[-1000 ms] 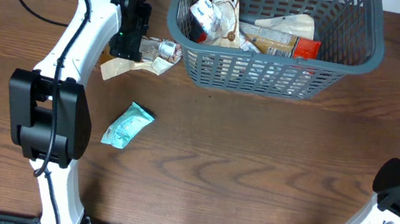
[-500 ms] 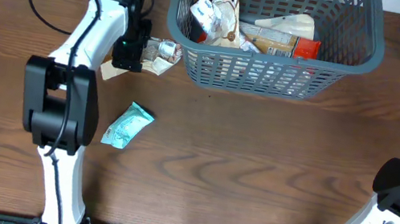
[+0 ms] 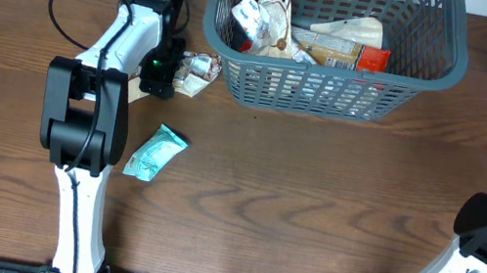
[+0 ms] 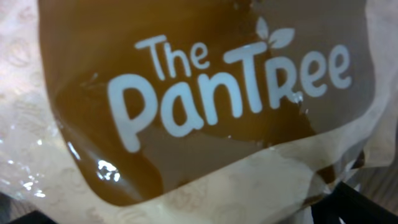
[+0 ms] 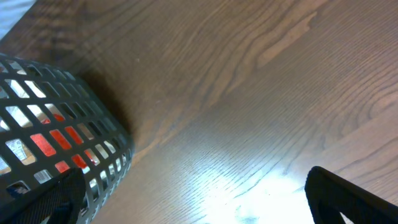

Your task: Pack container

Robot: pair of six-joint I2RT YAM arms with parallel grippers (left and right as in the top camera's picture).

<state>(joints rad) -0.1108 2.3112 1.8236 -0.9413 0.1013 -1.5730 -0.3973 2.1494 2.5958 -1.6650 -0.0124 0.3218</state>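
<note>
While the left gripper (image 3: 160,81) gapes over a packet (image 4: 199,118), the container (image 3: 330,94) stands just beside it.

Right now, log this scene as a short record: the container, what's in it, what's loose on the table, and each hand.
container: grey-blue lattice basket, upright at the far edge of the table
contents: several snack packets, lying jumbled
loose items: teal packet alone in front of the left arm; brown "The PanTree" packet by the container's left front corner
left hand: open, low over the PanTree packet; no grip visible
right hand: open and empty, off to the container's right
</note>
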